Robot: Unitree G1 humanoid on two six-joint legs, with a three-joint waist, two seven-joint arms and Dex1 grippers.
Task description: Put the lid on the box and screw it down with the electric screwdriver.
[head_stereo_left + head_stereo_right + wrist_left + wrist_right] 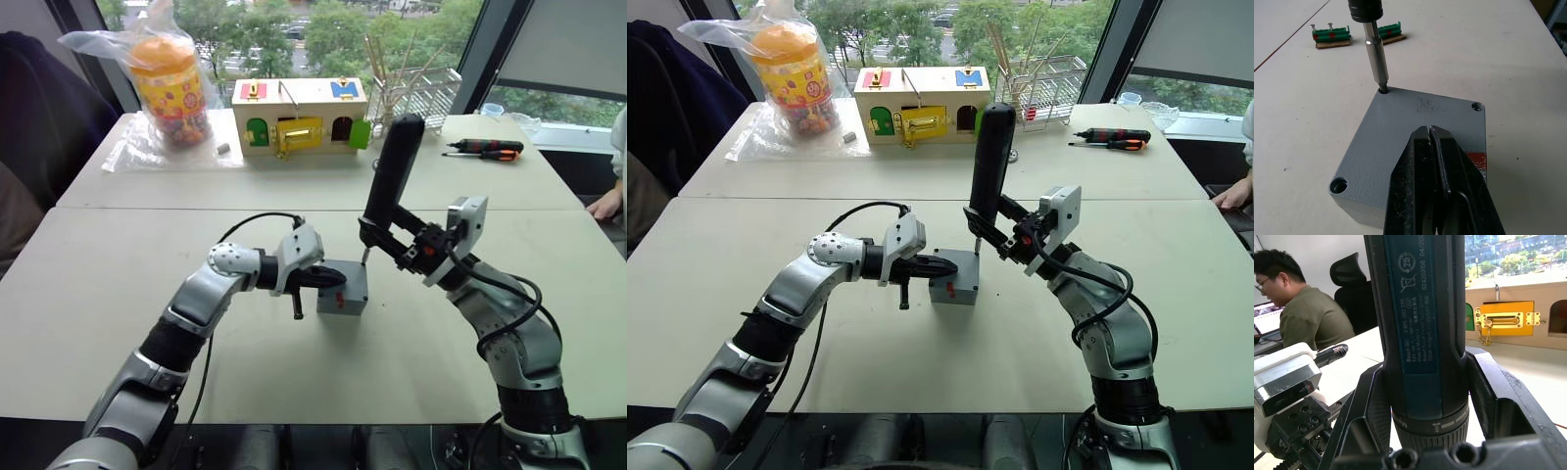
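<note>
The grey box (pixel 345 291) stands mid-table with the lid (pixel 1415 132) lying flat on its top; a red mark (pixel 1476 159) shows on one side. My left gripper (pixel 336 278) is shut, its fingertips (pixel 1420 139) together and resting on the lid. Held upright over the box's far corner is the electric screwdriver (pixel 392 176), with my right gripper (pixel 378 235) shut on its lower body. Its metal bit (pixel 1376 58) sits in a corner screw hole of the lid. Two other corner holes (pixel 1477 106) are in sight.
At the table's back stand a wooden box with coloured doors (pixel 299 116), a bagged orange jar (pixel 171 83) and a wire rack (pixel 416 93). Hand screwdrivers (pixel 485 149) lie back right. Green screw holders (pixel 1331 36) lie beyond the box. A person's hand (pixel 607 204) rests at the right edge.
</note>
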